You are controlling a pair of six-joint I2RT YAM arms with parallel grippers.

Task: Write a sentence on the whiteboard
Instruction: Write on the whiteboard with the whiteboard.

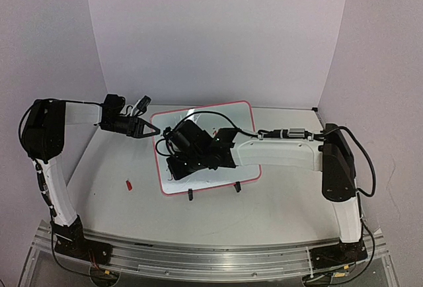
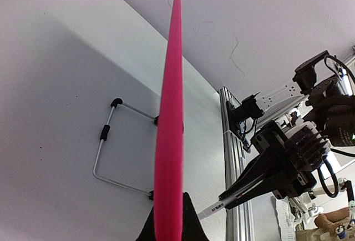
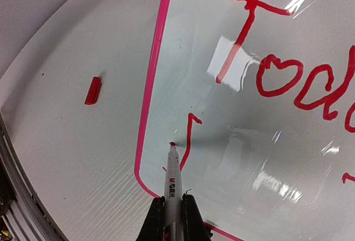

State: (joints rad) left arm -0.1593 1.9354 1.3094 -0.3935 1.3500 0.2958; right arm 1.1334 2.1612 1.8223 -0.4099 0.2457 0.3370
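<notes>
The whiteboard (image 1: pixel 221 118) with its pink frame stands tilted mid-table. In the right wrist view, its glossy face (image 3: pixel 244 141) carries red writing (image 3: pixel 277 74) that begins "Tod", and a short fresh stroke lower left. My left gripper (image 1: pixel 155 130) is shut on the board's left edge. From its own wrist camera the frame (image 2: pixel 173 85) runs edge-on between the fingers of the left gripper (image 2: pixel 169 213). My right gripper (image 3: pixel 173 199) is shut on a white marker (image 3: pixel 172 177). The marker's red tip touches the board near the lower left corner.
A red marker cap (image 1: pixel 129 184) lies on the table left of the board, also in the right wrist view (image 3: pixel 93 90). The board's wire stand (image 2: pixel 105 152) with black feet rests on the table. An aluminium rail (image 2: pixel 233 157) runs along the near table edge.
</notes>
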